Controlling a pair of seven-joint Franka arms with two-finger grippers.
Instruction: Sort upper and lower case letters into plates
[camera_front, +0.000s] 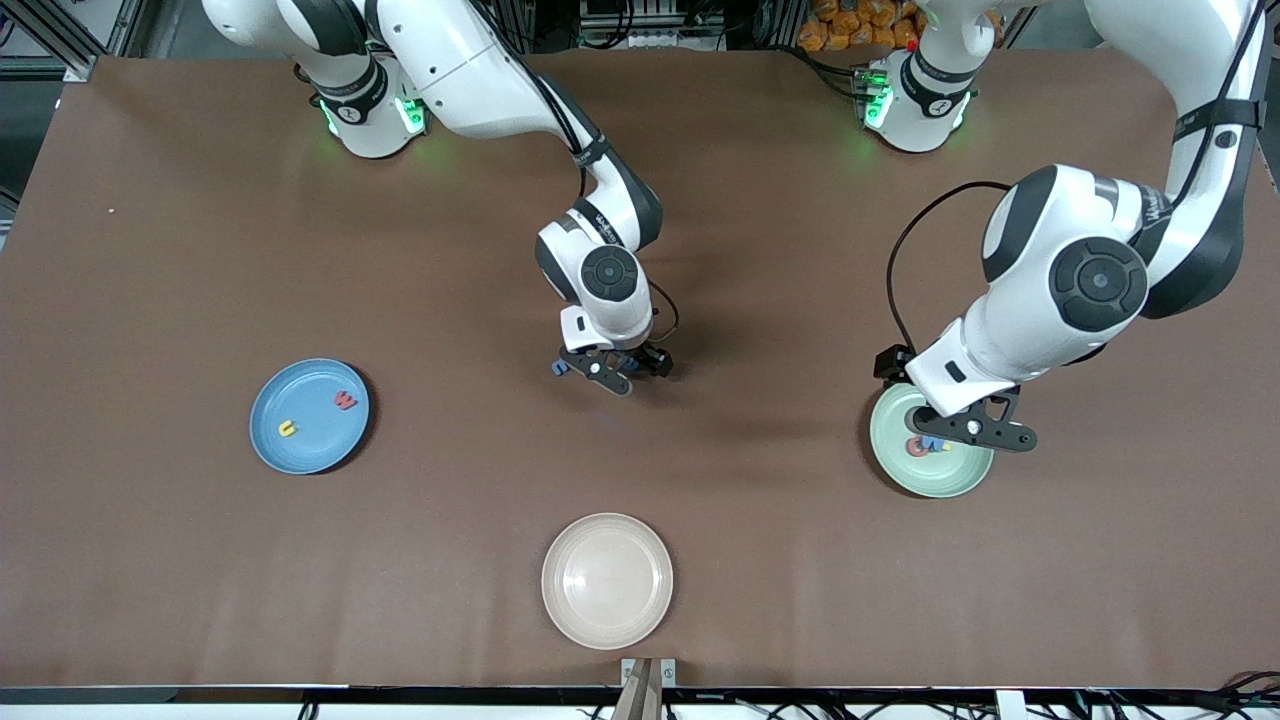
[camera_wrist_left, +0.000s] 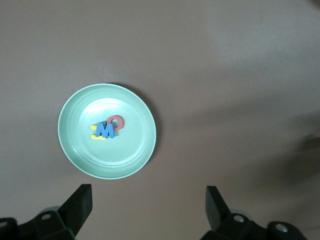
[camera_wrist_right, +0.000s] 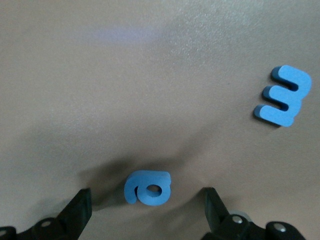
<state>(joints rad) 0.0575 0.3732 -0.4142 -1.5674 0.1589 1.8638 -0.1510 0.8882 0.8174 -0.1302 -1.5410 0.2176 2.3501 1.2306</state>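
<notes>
My right gripper (camera_front: 612, 368) hangs low over the middle of the table, open. A blue lower case letter "a" (camera_wrist_right: 148, 187) lies on the table between its fingers (camera_wrist_right: 80, 207), touching neither. A second blue letter (camera_wrist_right: 283, 96) lies beside it (camera_front: 560, 367). The blue plate (camera_front: 300, 455), toward the right arm's end, holds a yellow letter (camera_front: 287, 428) and a red letter (camera_front: 345, 400). My left gripper (camera_front: 975, 430) hovers open and empty over the pale green plate (camera_wrist_left: 80, 155), which holds a blue "M" (camera_wrist_left: 105, 131), a red "O" (camera_wrist_left: 118, 120) and a yellow letter (camera_wrist_left: 95, 136).
A cream-beige plate (camera_front: 607, 580) sits empty near the table's front edge, nearer the front camera than my right gripper. Brown table surface (camera_front: 760, 560) lies bare between the plates.
</notes>
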